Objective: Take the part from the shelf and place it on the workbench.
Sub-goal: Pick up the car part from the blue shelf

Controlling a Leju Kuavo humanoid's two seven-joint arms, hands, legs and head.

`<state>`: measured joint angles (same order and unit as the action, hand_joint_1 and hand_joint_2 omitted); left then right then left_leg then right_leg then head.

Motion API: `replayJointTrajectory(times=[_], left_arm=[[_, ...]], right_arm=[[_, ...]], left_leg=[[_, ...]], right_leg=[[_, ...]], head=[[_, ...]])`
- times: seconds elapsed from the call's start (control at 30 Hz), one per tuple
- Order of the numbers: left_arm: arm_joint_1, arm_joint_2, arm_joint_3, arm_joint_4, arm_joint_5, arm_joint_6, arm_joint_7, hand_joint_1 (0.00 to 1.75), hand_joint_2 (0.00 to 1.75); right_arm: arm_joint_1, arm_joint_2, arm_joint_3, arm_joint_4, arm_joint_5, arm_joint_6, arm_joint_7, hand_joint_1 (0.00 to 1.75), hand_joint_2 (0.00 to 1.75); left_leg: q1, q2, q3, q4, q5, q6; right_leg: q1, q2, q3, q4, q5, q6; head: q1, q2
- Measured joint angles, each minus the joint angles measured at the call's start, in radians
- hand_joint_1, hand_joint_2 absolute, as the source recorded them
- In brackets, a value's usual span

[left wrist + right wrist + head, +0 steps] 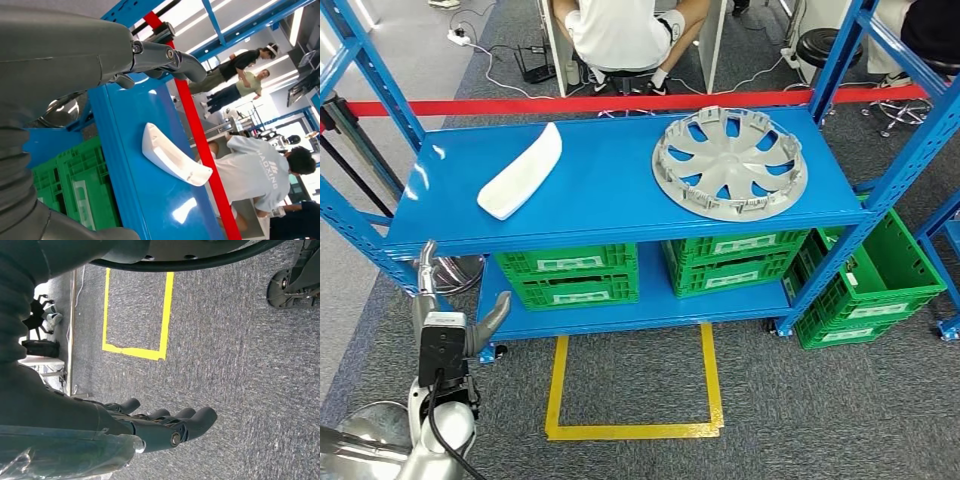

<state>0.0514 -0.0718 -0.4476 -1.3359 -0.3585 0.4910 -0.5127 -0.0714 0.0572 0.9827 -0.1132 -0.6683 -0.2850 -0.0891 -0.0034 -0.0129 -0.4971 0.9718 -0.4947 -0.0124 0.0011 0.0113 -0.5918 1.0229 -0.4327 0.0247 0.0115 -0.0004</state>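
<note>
White part [520,172] is lying untouched on the blue shelf [607,190], so I'm judging nothing done yet. I'm holding the left robot hand [444,320] empty, fingers spread, below the shelf edge; the right robot hand [166,422] is hanging empty over grey carpet [241,365], fingers loosely apart. A hubcap [729,162] is sitting alongside, green crates [569,275] beneath.

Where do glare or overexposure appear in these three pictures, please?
Head view: soft glare patches on the blue shelf. Left wrist view: bright reflections on the shelf beside the white part, and the background lights look overexposed. Right wrist view: evenly lit carpet, but glints on the clear plastic at the lower left and an overexposed background at the left edge.
</note>
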Motion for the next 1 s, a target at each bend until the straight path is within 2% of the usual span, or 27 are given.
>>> replayJointTrajectory(times=[0.23, 0.33, 0.4, 0.43, 0.5, 0.53, 0.57, 0.6, 0.63, 0.67, 0.7, 0.73, 0.77, 0.83, 0.9, 0.93, 0.97, 1.0], left_arm=[[0.001, 0.000, 0.004, 0.000, 0.003, 0.005, 0.000, 0.00, 1.75], [0.001, 0.000, 0.004, -0.004, 0.003, 0.006, 0.000, 0.00, 1.75], [0.001, -0.001, 0.005, -0.008, 0.003, 0.008, 0.000, 0.00, 1.75], [0.002, -0.002, 0.005, -0.010, 0.003, 0.009, 0.000, 0.00, 1.75], [0.004, -0.002, 0.006, -0.011, 0.004, 0.010, 0.000, 0.00, 1.75], [0.006, -0.002, 0.007, -0.011, 0.004, 0.010, 0.000, 0.00, 1.75], [0.007, -0.002, 0.007, -0.011, 0.004, 0.010, 0.000, 0.00, 1.75], [0.008, -0.002, 0.008, -0.011, 0.004, 0.010, 0.000, 0.00, 1.75], [0.009, -0.001, 0.008, -0.011, 0.004, 0.010, 0.000, 0.00, 1.75], [0.009, -0.001, 0.009, -0.011, 0.004, 0.010, 0.000, 0.00, 1.75], [0.009, -0.001, 0.010, -0.011, 0.004, 0.011, 0.000, 0.00, 1.75], [0.008, -0.001, 0.010, -0.011, 0.004, 0.011, 0.000, 0.00, 1.75], [0.008, -0.001, 0.011, -0.011, 0.004, 0.011, 0.000, 0.00, 1.75], [0.008, -0.001, 0.011, -0.011, 0.004, 0.011, 0.000, 0.00, 1.75], [0.007, -0.001, 0.012, -0.012, 0.004, 0.012, 0.000, 0.00, 1.75], [0.006, -0.001, 0.012, -0.013, 0.004, 0.012, 0.000, 0.00, 1.75], [0.006, -0.001, 0.012, -0.014, 0.004, 0.012, 0.000, 0.00, 1.75], [0.006, 0.000, 0.012, -0.014, 0.004, 0.012, 0.000, 0.00, 1.75]], right_arm=[[0.000, 0.000, 0.001, 0.000, -0.001, -0.001, 0.001, 0.00, 1.75], [0.000, 0.000, 0.002, 0.000, -0.001, -0.001, 0.001, 0.00, 1.75], [0.000, 0.000, 0.003, 0.000, -0.001, -0.002, 0.001, 0.00, 1.75], [0.000, 0.000, 0.003, 0.000, -0.001, -0.002, 0.001, 0.00, 1.75], [0.000, 0.000, 0.003, 0.001, -0.001, -0.003, 0.001, 0.00, 1.75], [0.001, 0.000, 0.003, 0.001, -0.001, -0.003, 0.001, 0.00, 1.75], [0.001, 0.000, 0.003, 0.001, -0.001, -0.003, 0.001, 0.00, 1.75], [0.002, 0.000, 0.003, 0.001, -0.001, -0.003, 0.002, 0.00, 1.75], [0.003, 0.000, 0.003, 0.001, -0.001, -0.003, 0.002, 0.00, 1.75], [0.004, -0.001, 0.003, 0.001, -0.001, -0.003, 0.002, 0.00, 1.75], [0.004, 0.000, 0.004, 0.001, -0.001, -0.002, 0.002, 0.00, 1.75], [0.004, 0.000, 0.004, 0.001, -0.001, -0.002, 0.003, 0.00, 1.75], [0.003, 0.000, 0.005, 0.001, -0.001, -0.002, 0.003, 0.00, 1.75], [0.003, 0.001, 0.008, 0.001, -0.001, -0.002, 0.003, 0.00, 1.75], [0.003, 0.001, 0.010, 0.001, -0.001, -0.002, 0.003, 0.00, 1.75], [0.003, 0.001, 0.010, 0.001, -0.001, -0.002, 0.003, 0.00, 1.75], [0.004, 0.002, 0.011, 0.001, -0.001, -0.002, 0.003, 0.00, 1.75], [0.004, 0.002, 0.011, 0.001, -0.001, -0.002, 0.003, 0.00, 1.75]], left_leg=[[-0.004, 0.000, -0.004, 0.006, -0.003, 0.007], [-0.003, 0.000, -0.005, 0.002, 0.000, 0.017], [0.004, 0.001, 0.001, -0.011, 0.008, 0.026], [0.008, 0.001, 0.005, -0.017, 0.011, 0.029], [0.009, 0.001, 0.009, -0.019, 0.009, 0.031], [0.010, 0.001, 0.012, -0.019, 0.007, 0.031], [0.011, 0.001, 0.016, -0.018, 0.002, 0.029], [0.012, 0.000, 0.023, -0.018, -0.004, 0.026], [0.015, -0.001, 0.033, -0.018, -0.011, 0.022], [0.018, -0.001, 0.044, -0.017, -0.021, 0.015], [0.019, -0.002, 0.053, -0.014, -0.031, 0.008], [0.019, -0.003, 0.057, -0.012, -0.040, 0.001], [0.017, -0.003, 0.059, -0.010, -0.046, -0.005], [0.016, -0.003, 0.059, -0.012, -0.053, -0.012], [0.017, -0.001, 0.055, 0.004, -0.066, -0.020], [0.018, 0.000, 0.036, 0.041, -0.084, -0.025], [0.018, 0.002, 0.001, 0.102, -0.110, -0.028], [0.017, 0.002, -0.046, 0.180, -0.138, -0.030]], right_leg=[[-0.004, 0.000, 0.000, -0.002, 0.003, 0.007], [-0.004, 0.000, 0.001, -0.010, 0.006, 0.016], [-0.002, 0.000, -0.010, 0.007, -0.005, 0.024], [-0.001, -0.001, -0.029, 0.046, -0.024, 0.027], [-0.002, -0.001, -0.099, 0.180, -0.080, 0.034], [-0.002, -0.001, -0.134, 0.243, -0.098, 0.037], [-0.003, -0.001, -0.156, 0.277, -0.097, 0.039], [-0.003, -0.001, -0.158, 0.269, -0.076, 0.041], [-0.005, -0.001, -0.138, 0.220, -0.038, 0.043], [-0.007, -0.002, -0.106, 0.150, 0.002, 0.047], [-0.007, -0.001, -0.073, 0.086, 0.027, 0.050], [-0.008, 0.001, -0.049, 0.043, 0.036, 0.045], [-0.007, 0.003, -0.037, 0.022, 0.031, 0.037], [-0.004, 0.007, -0.036, 0.021, 0.013, 0.012], [-0.005, 0.007, -0.033, 0.021, 0.004, -0.003], [-0.006, 0.006, -0.028, 0.020, 0.000, -0.010], [-0.007, 0.005, -0.024, 0.018, -0.004, -0.015], [-0.007, 0.004, -0.020, 0.018, -0.009, -0.019]], head=[[0.000, 0.000], [-0.001, 0.000], [0.001, 0.000], [0.003, 0.000], [0.005, 0.000], [0.005, 0.000], [0.005, 0.000], [0.006, 0.000], [0.005, 0.000], [0.006, 0.000], [0.008, 0.000], [0.009, 0.000], [0.009, 0.000], [0.003, 0.000], [-0.003, 0.000], [-0.005, 0.000], [-0.007, 0.000], [-0.009, 0.000]])
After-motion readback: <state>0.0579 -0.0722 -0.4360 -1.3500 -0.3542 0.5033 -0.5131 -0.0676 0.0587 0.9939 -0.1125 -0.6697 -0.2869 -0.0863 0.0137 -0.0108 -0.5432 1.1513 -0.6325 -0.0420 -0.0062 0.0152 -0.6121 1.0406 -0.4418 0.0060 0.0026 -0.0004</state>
